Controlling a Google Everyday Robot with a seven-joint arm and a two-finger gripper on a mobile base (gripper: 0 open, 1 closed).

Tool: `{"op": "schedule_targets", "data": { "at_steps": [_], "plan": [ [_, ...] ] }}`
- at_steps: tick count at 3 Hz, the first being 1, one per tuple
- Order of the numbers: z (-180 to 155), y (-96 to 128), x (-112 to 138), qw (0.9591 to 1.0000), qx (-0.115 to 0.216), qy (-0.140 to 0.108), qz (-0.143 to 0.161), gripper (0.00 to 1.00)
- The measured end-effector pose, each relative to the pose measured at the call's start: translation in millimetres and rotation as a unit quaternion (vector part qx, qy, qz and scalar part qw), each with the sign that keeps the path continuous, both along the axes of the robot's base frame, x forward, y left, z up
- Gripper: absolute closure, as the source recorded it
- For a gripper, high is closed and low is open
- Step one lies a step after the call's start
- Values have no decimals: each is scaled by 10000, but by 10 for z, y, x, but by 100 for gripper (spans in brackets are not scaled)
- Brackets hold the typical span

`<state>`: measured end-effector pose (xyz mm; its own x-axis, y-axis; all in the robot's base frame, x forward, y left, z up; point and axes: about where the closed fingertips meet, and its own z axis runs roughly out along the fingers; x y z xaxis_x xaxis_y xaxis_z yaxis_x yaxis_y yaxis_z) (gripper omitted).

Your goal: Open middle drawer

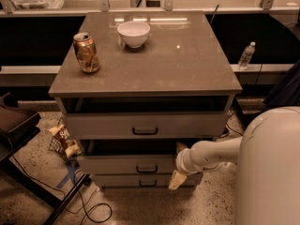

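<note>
Cabinet top (187, 64), bowl (134, 33) and can (86, 53); gripper (178, 164) at middle drawer (126, 164)

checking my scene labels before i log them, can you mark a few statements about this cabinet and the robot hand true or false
1. The soda can stands upright on the cabinet top, left of the white bowl. True.
2. The top drawer, middle drawer and bottom drawer each have a dark bar handle at centre. True.
3. The hand is at the top drawer's handle. False: it is lower, in front of the middle drawer's right part, to the right of that drawer's handle.
4. The water bottle stands on the cabinet top beside the bowl. False: it stands on the ledge to the right of the cabinet.
</note>
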<state>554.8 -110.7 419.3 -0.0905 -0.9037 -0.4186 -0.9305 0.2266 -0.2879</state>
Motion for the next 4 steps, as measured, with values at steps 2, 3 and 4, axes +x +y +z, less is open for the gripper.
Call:
{"op": "schedule_targets", "data": {
  "at_steps": [2,3,4],
  "plan": [
    [-6,-47,-212,9997,-100,181,-149,42],
    [36,-125,-396,9985,-213,323,-393,64],
    [54,-165,-583,9968,-306,459,-574,88]
  ]
}}
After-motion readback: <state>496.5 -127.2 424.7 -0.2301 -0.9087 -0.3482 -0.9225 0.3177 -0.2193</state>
